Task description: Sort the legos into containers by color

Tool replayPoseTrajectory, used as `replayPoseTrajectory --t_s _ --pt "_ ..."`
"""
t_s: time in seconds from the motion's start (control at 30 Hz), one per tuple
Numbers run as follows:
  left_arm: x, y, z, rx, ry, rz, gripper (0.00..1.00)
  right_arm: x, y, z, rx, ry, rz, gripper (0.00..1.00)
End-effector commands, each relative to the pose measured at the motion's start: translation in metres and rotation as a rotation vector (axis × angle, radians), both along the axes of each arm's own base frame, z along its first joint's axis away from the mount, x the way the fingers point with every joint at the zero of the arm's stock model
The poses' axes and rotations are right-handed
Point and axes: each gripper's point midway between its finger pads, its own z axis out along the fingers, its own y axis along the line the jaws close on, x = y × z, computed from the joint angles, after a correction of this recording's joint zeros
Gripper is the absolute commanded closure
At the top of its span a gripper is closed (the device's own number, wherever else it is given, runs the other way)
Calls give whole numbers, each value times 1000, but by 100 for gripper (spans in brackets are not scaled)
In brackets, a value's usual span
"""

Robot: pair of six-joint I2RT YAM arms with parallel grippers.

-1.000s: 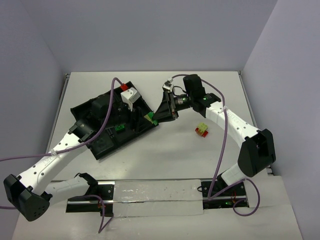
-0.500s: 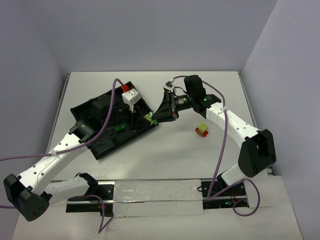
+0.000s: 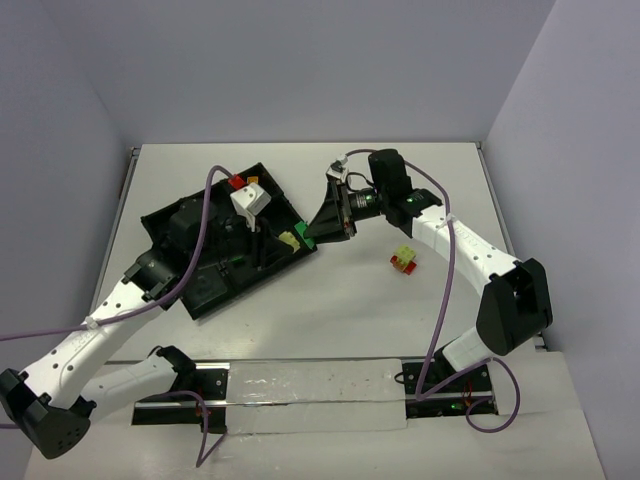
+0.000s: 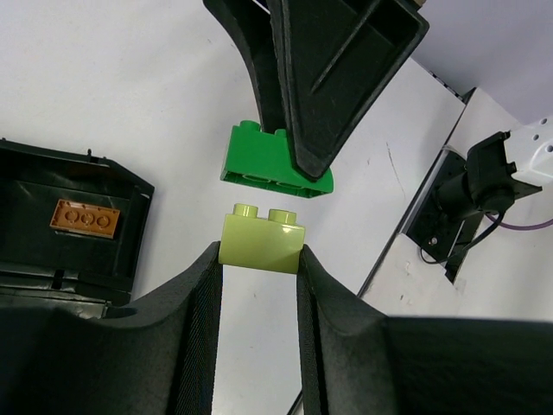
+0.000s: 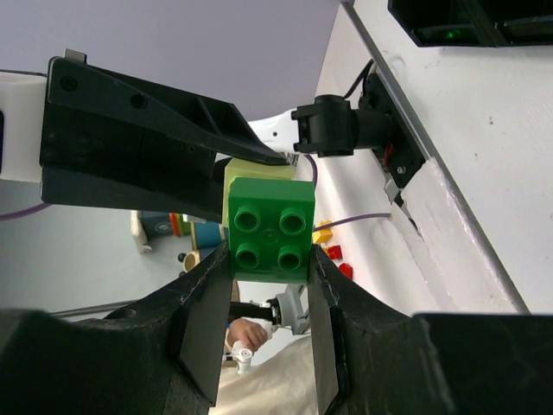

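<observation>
**Two legos, one per gripper, a sliver apart beside the tray**

Seen from the left wrist, the left gripper clamps the yellow-green brick by its sides. Just past it at 12 o'clock, not touching, the green brick is pinched in the right gripper. The black tray lies at 9 o'clock, an orange brick in one compartment. Overhead, a red-and-yellow cluster waits on the table at 3 o'clock. Best draw the two straight apart along the studs, grips firm, then release each over its own colour's compartment.

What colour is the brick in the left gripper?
Yellow-green brick, clearest in left wrist view.
</observation>
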Motion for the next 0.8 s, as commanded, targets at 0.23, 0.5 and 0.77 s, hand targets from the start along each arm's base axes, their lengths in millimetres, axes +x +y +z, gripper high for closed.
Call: replayPoseTrajectory --t_s 0.23,0.5,0.77 --pt "11 33 -7 100 -25 164 100 4 -12 11 0 -84 -55 92" --pt "62 101 -23 145 47 551 100 9 -20 -2 -56 -80 -75 92" --pt "104 120 -53 147 262 682 100 7 -22 -6 -73 -86 -76 92"
